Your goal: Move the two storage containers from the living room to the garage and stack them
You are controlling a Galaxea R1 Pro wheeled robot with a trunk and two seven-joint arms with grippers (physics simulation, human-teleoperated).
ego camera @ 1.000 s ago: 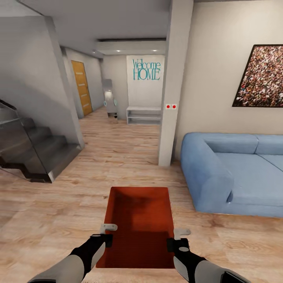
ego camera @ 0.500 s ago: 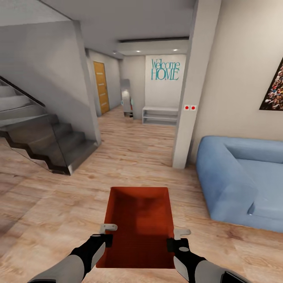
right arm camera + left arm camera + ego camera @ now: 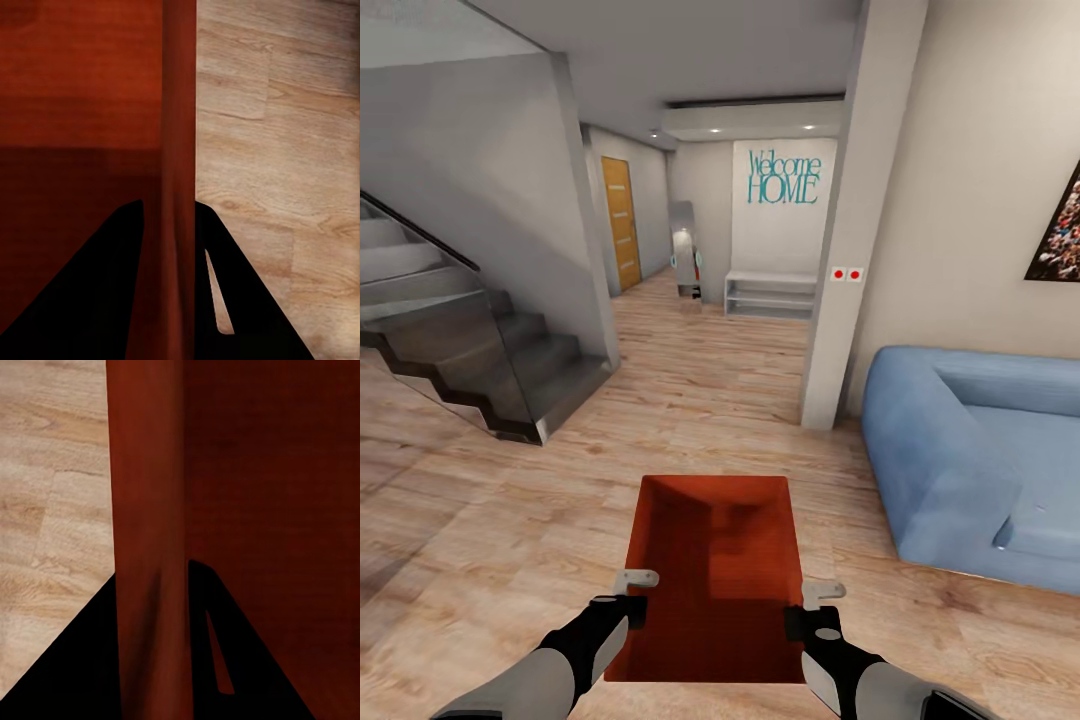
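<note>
Container: we are carrying one storage container (image 3: 712,570) at 6 o'clock, over wood floor (image 3: 490,520).
Left gripper (image 3: 628,598): pinching its left wall.
Right gripper (image 3: 808,608): pinching its right wall.
Sofa (image 3: 970,460): sitting at 3 o'clock.

both arms reach forward, level with each other. the left gripper (image 3: 634,592) is clamped on the left wall of the storage container (image 3: 712,560), one finger each side. the right gripper (image 3: 812,604) pinches the opposite wall likewise.

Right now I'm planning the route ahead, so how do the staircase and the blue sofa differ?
The staircase is dark grey, hard-edged, and rises at the view's left; the blue sofa is rounded, low, and sits at the right. The staircase has a glass side panel; the sofa has cushions. Both stand on the light wood floor, flanking the passage.
</note>
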